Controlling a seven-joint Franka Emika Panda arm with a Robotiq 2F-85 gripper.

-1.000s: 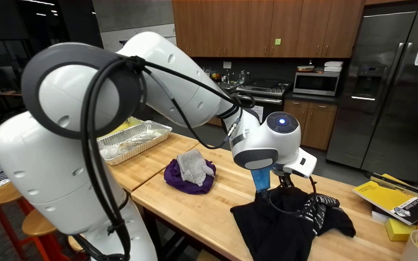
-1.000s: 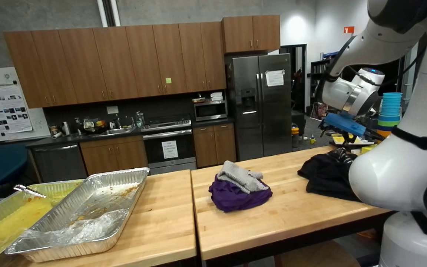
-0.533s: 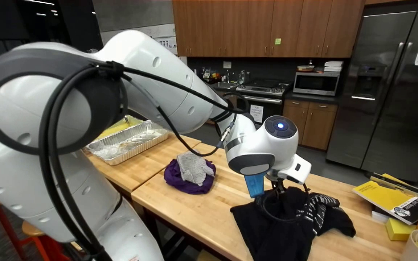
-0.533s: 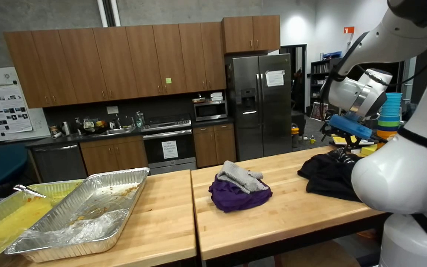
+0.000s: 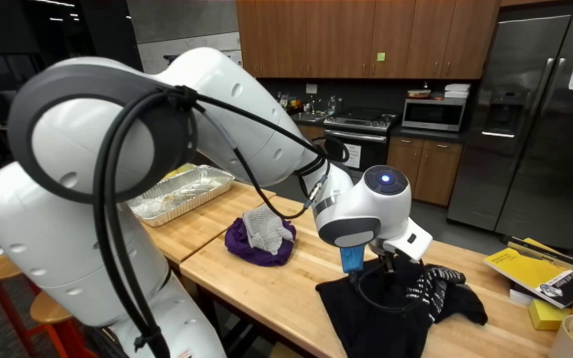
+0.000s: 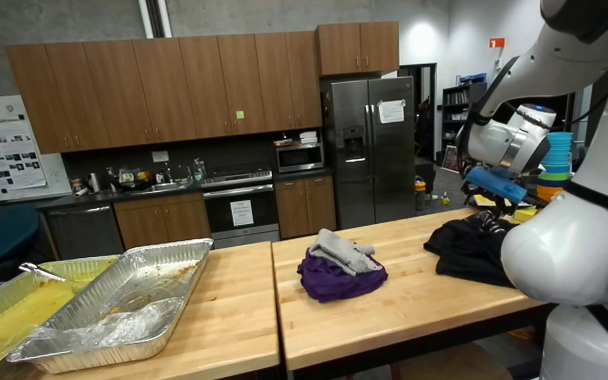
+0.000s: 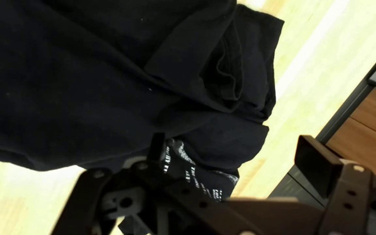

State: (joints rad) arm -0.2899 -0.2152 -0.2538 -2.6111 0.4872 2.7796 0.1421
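I have the gripper over the black shirt, its jaws standing wide apart; from my feeds I cannot tell whether it touches the fabric. The black shirt lies rumpled, white print showing, on a butcher-block tabletop. On that same surface, well apart from it, I see a purple cloth with a grey knit cloth bunched on top. Set alongside is a second wooden tabletop, bearing an aluminium foil tray with crumpled plastic wrap inside. Beyond both runs the kitchen: wood-grain wall cabinets, a range with a paper sign, a microwave, and a stainless-steel refrigerator.
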